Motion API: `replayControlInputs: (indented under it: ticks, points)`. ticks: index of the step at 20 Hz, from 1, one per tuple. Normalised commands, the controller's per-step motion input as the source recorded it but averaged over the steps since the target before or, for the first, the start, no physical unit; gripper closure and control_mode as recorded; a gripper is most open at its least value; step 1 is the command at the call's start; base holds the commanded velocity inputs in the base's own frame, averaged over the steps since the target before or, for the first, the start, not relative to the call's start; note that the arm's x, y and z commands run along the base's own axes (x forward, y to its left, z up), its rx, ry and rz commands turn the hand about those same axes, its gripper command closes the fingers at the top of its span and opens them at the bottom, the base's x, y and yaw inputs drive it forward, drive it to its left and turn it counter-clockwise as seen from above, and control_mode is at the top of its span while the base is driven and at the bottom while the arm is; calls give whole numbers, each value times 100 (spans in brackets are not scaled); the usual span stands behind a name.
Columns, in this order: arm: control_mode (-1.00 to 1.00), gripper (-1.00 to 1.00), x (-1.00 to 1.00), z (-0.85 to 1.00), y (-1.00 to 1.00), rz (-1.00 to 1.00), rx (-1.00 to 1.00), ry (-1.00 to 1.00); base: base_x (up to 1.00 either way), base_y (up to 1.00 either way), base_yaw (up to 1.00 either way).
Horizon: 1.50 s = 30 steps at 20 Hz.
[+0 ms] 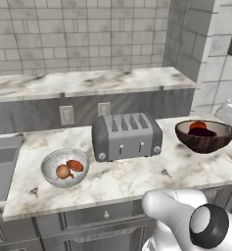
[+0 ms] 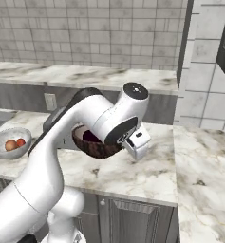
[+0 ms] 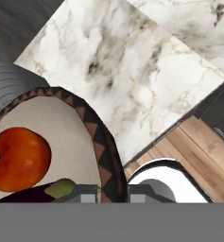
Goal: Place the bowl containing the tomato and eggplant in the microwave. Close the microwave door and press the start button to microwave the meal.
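A: Right of centre, left base view: bowl (image 1: 204, 137), dark, zigzag-banded rim, holding tomato (image 1: 197, 125) and eggplant (image 1: 202, 132).
B: Gripper (image 3: 112, 194)?
A: Clamped on that rim. Toaster (image 1: 127, 136) just left; second, pale bowl (image 1: 64, 168) lower left.

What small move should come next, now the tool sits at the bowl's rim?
Probably a slow, level carry toward the microwave. In the hand view the tool straddles the patterned rim of the bowl, with the tomato and eggplant inside. The bowl looks well above the counter beside the toaster, so keep it flat.
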Motion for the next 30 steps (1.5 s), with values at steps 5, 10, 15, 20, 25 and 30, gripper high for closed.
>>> replayControlInputs:
  ticks: [5,10,15,20,25,30]
  points:
    - [-100,100,0,29,40,1,-8,-1,0,0,0]
    - [100,100,0,16,19,0,-4,0,0,39,0]
    - [100,100,0,0,0,0,0,0,0,52,1]
    - [100,100,0,0,0,0,0,0,-8,4,2]
    - [100,100,0,0,0,0,0,0,-35,25,36]
    - [100,100,0,0,0,0,0,0,-72,11,55]
